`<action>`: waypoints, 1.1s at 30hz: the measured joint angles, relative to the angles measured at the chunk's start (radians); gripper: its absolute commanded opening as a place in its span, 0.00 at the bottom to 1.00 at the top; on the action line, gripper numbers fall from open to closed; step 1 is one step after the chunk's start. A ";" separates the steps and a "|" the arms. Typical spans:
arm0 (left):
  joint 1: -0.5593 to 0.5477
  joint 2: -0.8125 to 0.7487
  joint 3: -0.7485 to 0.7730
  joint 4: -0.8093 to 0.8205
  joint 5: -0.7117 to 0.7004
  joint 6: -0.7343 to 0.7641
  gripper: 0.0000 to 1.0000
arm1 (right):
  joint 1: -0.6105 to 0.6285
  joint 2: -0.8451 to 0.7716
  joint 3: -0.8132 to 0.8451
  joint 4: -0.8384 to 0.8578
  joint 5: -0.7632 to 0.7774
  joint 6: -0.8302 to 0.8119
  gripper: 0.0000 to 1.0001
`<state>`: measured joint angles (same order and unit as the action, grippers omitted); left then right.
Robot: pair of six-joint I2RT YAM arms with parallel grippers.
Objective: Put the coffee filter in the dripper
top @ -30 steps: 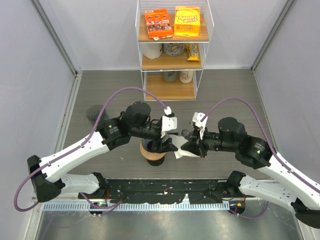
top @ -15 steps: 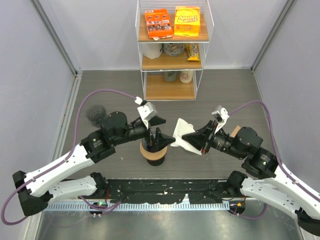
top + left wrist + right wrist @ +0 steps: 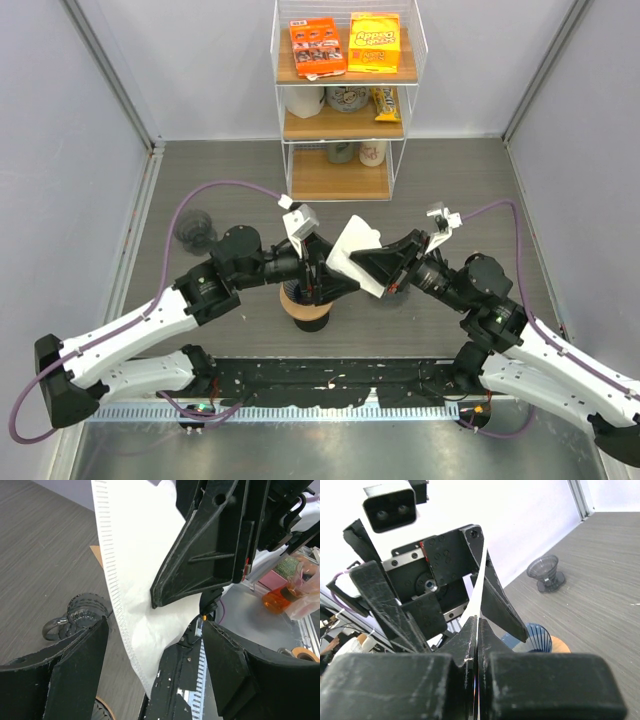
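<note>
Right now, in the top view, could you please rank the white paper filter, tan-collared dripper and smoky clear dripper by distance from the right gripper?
1. White paper filter, held in the right gripper.
2. Tan-collared dripper, near left.
3. Smoky clear dripper, far left.

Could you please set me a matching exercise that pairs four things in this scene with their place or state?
Things:
1. filter
2. left tool
3. snack boxes
4. spare dripper

Places or states:
A. on the top shelf
B. open
C. alone on the table, left side
D. pinched in the right tool

Pairs: 1-D, 2-B, 3-A, 4-C
</note>
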<state>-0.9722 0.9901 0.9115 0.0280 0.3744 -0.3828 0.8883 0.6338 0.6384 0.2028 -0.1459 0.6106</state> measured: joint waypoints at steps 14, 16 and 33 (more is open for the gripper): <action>0.033 0.014 -0.008 0.044 0.033 -0.049 0.00 | 0.000 -0.006 -0.001 0.023 -0.004 0.001 0.08; 0.039 0.008 -0.017 0.051 0.039 -0.052 0.00 | 0.000 -0.006 -0.002 0.023 -0.004 0.000 0.21; 0.056 -0.051 -0.053 -0.050 0.181 0.148 0.00 | 0.000 -0.252 -0.026 -0.174 0.260 -0.235 0.95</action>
<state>-0.9165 0.9394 0.8581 -0.0219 0.5556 -0.2348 0.8883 0.3817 0.6128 0.0284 0.1143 0.3759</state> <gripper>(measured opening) 0.038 0.956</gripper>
